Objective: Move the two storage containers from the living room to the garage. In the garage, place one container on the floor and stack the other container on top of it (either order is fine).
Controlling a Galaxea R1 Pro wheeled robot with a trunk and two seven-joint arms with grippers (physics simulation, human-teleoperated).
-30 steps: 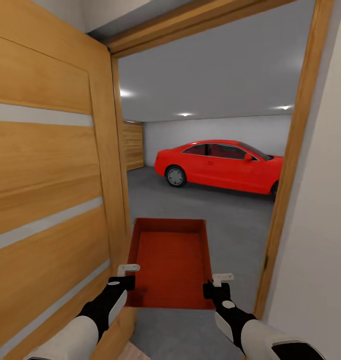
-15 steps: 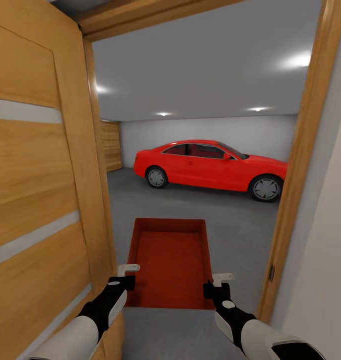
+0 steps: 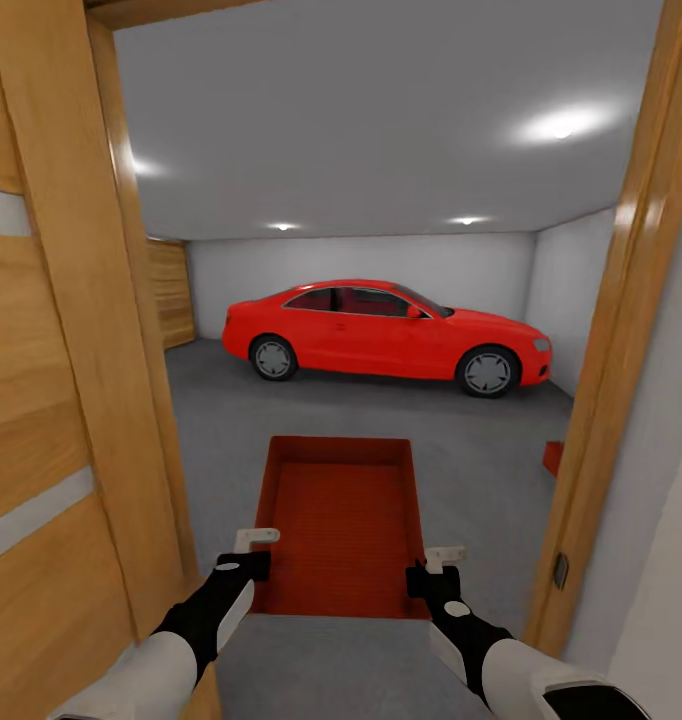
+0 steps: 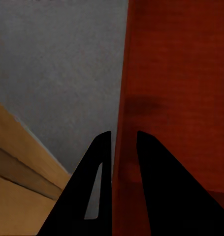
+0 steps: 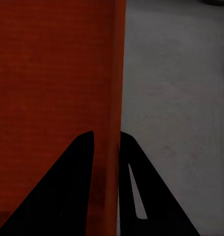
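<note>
The garage floor is dark grey, rough concrete running back to the white far wall. A red car stands on it, side-on, near that wall. By the right door frame a small orange-red shape sits low, perhaps resting on the floor

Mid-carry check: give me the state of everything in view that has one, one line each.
Container: empty, held level between both grippers, off the floor.
Left gripper: shut on the container's left wall.
Right gripper: shut on the container's right wall.
Door: open, swung to the left.
Car: parked, doors closed.
Ceiling lights: on.
Red thing by the right doorframe: mostly hidden, cannot tell.
</note>
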